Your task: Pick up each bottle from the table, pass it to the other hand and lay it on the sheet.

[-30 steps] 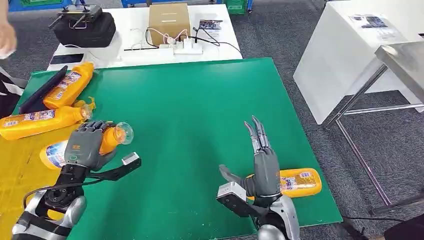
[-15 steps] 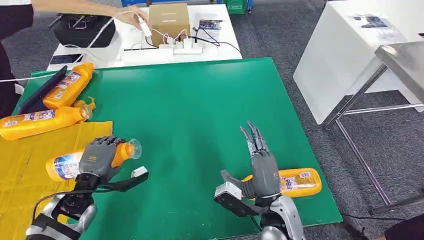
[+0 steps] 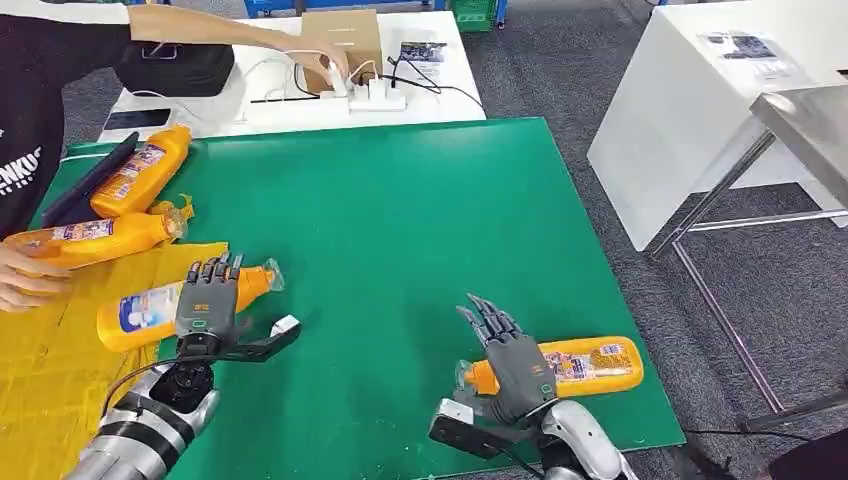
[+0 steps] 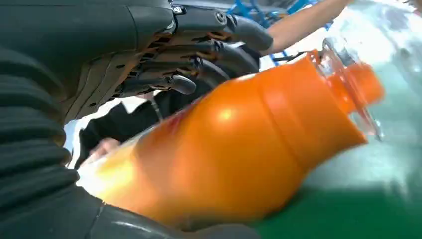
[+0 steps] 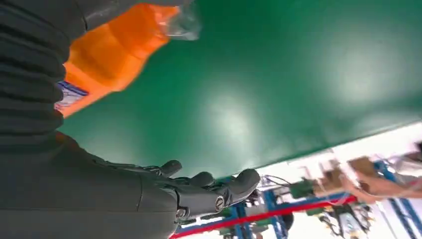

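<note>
Green table middle between both hands

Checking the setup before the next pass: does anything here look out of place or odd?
Yes. A person's hand rests on the yellow sheet, touching a laid bottle, close to the left hand and its bottle. Their other arm reaches to the power strip.

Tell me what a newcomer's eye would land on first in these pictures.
First, the bright orange bottle under the left hand, lying across the edge of the yellow sheet on the green table. Next, the right hand, fingers spread, over another orange bottle near the table's front right corner. Then a person's arm reaching to the power strip on the white table behind.
</note>
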### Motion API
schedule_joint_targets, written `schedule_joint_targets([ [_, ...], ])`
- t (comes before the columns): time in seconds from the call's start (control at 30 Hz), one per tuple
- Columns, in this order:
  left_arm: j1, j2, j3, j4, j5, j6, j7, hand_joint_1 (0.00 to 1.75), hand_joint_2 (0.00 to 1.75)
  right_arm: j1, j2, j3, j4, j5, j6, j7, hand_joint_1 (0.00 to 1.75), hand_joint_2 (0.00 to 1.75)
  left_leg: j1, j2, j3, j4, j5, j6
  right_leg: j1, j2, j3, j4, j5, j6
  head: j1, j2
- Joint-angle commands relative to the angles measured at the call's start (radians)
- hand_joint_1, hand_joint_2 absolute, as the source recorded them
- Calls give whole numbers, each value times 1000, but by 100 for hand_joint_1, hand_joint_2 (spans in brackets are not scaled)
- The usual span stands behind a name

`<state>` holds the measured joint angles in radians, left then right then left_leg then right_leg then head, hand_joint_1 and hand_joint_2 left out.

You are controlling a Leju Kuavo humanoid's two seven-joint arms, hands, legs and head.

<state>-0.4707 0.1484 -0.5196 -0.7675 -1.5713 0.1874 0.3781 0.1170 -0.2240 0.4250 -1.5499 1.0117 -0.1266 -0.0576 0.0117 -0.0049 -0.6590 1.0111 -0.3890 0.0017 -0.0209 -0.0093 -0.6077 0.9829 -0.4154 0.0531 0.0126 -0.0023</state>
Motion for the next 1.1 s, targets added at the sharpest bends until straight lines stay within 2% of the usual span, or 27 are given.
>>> schedule_joint_targets([
  [0.03,-35,-59,0,170,0,29,14,0,0,16,-81,39,28,-5,6,33,0,175,0,0,5,-1,-1,0,1,0,6,-1,-1,-2,0,0],
  [0.17,-6,-64,51,115,0,113,10,0,0,36,-108,32,0,6,-7,68,0,175,0,0,5,-1,-1,1,0,0,5,-1,-1,-2,0,0],
  [0.4,-2,-65,56,100,0,110,9,0,0,45,-115,29,-13,7,-9,70,0,175,0,0,2,0,-1,1,0,0,2,-1,-1,-1,0,0],
  [0.43,9,-66,71,77,0,126,6,0,0,46,-112,28,-18,11,-11,79,0,175,0,1,5,0,-2,0,0,0,5,0,-2,-3,0,0],
  [0.5,62,-80,139,-43,0,222,-14,0,0,81,-119,6,-66,32,-42,112,0,175,0,1,2,0,-1,0,0,1,2,0,-1,-2,0,0],
  [0.57,134,-99,209,-203,8,242,-60,0,0,119,-132,-13,-117,60,-41,152,0,175,0,0,2,1,-2,0,0,0,3,1,-2,-2,0,0],
  [0.63,195,-123,264,-339,26,222,-125,0,0,152,-157,-22,-147,75,-31,179,0,175,0,-1,3,2,-3,1,0,-1,4,1,-4,-2,0,0],
  [0.73,266,-161,304,-521,194,275,-274,0,0,212,-222,-59,-150,88,-40,222,0,175,-1,-2,3,2,-4,2,0,-2,4,1,-5,-1,0,0],
  [0.77,285,-174,308,-573,266,287,-321,0,175,224,-221,-94,-133,87,-47,238,0,175,0,-1,1,2,-4,2,0,-1,2,1,-4,-1,0,0],
  [1.0,308,-174,317,-622,287,273,-333,0,175,217,-209,-127,-101,97,-50,213,0,175,-2,2,1,0,-5,4,-2,2,2,-1,-3,1,0,0],
  [1.1,328,-182,319,-669,403,316,-431,0,175,217,-174,-184,-75,136,-40,235,0,175,-2,0,1,0,-4,4,-2,0,1,-1,-3,1,0,0],
])
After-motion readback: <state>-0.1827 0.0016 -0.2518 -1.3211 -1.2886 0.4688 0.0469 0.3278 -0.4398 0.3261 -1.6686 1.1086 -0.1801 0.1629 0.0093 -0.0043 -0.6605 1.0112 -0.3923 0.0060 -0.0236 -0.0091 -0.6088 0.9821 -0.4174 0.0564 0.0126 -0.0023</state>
